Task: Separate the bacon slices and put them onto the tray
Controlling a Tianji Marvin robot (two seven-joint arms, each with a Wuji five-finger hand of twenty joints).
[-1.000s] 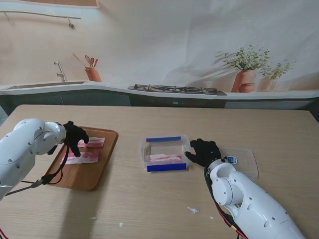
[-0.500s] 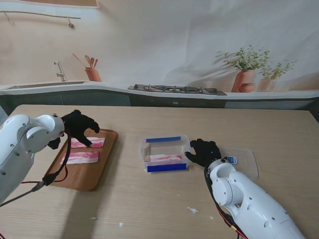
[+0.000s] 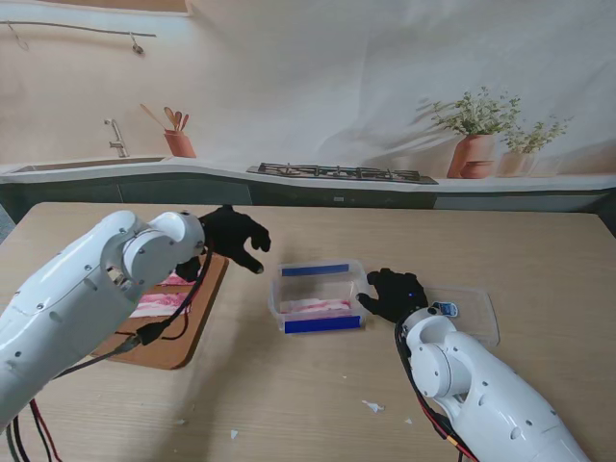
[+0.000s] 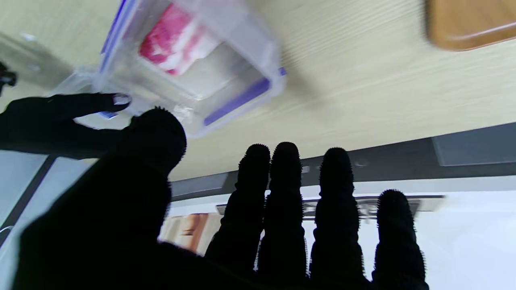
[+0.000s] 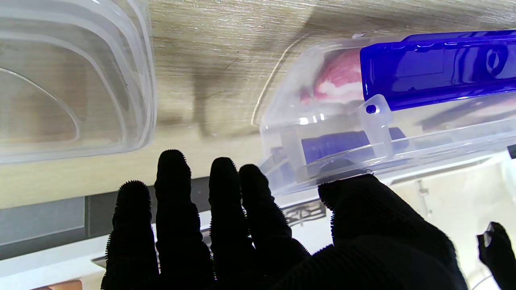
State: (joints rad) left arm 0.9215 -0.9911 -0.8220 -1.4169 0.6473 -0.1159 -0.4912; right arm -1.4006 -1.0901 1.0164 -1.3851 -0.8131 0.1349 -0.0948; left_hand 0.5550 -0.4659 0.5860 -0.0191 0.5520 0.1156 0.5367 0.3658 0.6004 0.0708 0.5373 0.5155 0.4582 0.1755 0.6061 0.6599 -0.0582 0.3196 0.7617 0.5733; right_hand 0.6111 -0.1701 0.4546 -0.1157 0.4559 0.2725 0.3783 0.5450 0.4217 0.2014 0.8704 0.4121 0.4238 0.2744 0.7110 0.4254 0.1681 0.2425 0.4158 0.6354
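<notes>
Hovering at centre-left of the stand view, the left hand (image 3: 234,238) is spread and carries nothing, between the wooden tray (image 3: 197,318) and the clear container (image 3: 319,296). The tray, left of centre, holds bacon slices (image 3: 159,304), mostly hidden behind the left arm. The container, frame centre, has 2 blue clips and 1 layer of bacon (image 3: 315,307) inside. The right hand (image 3: 393,294) rests against the container's right end; its clear lid (image 3: 472,313) lies at right.

Left wrist view: left hand (image 4: 225,225) fingers apart, grasping nothing; container (image 4: 189,64) upper left, tray (image 4: 469,24) corner upper right.

Right wrist view: right hand (image 5: 258,237) with 4 fingers extended, thumb touching the container (image 5: 387,133) wall; whether it grips, I cannot tell. Lid (image 5: 72,80) upper left.
</notes>
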